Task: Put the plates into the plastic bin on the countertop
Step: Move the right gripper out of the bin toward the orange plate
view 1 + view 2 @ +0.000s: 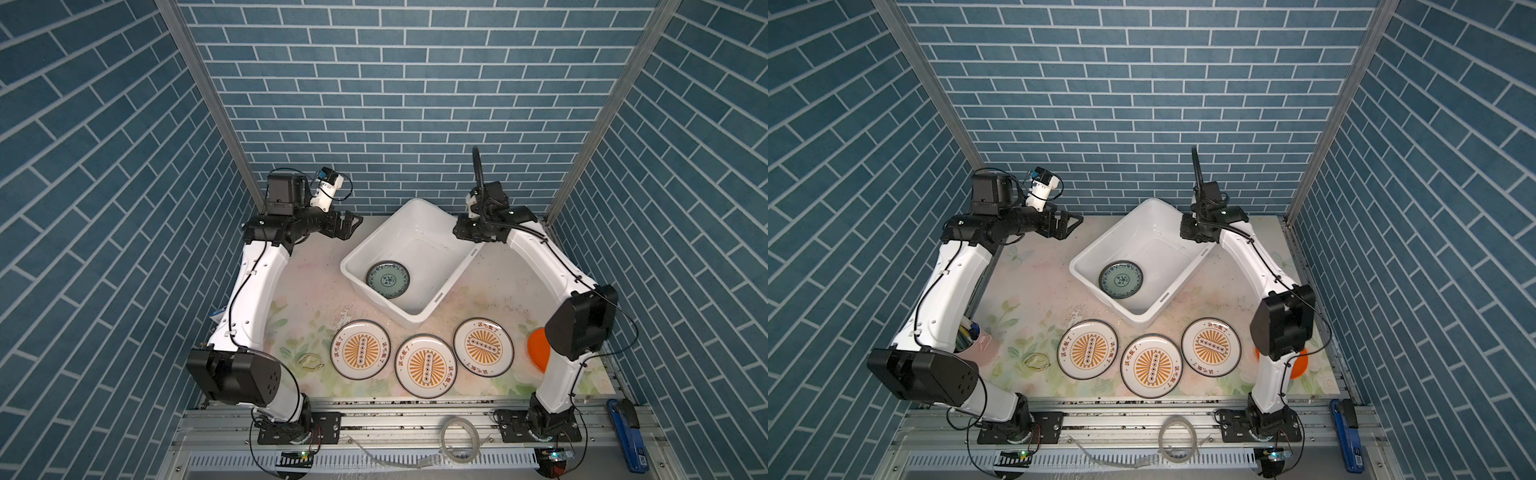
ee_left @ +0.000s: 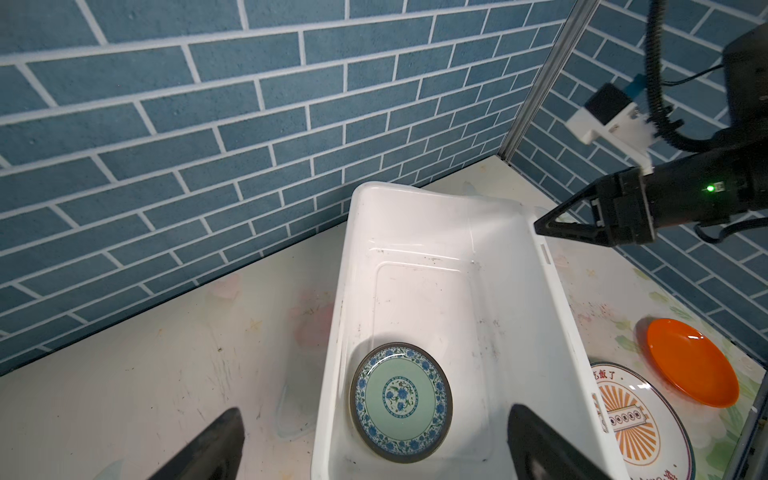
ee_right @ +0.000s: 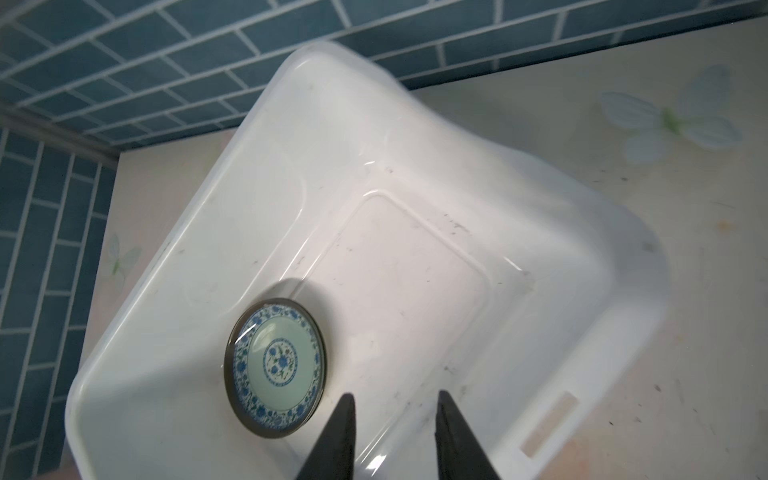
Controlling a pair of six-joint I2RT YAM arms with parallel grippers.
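White bin (image 1: 411,257) in both top views holds the teal plate (image 1: 387,279); three sunburst plates (image 1: 360,349) wait just outside.

Left wrist: left gripper (image 2: 370,446) gapes, empty, beside the bin.

Right wrist: right gripper (image 3: 395,415) parted, empty, above the bin, likely after releasing.

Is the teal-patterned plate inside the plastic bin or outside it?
Inside. The teal-patterned plate rests on the floor of the plastic bin, its white walls all around it.

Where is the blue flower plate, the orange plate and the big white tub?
teal-patterned plate (image 2: 401,402), left wrist view, its centre.
orange plate (image 2: 692,361), left wrist view, its middle.
plastic bin (image 1: 419,208), a top view, its far wall.
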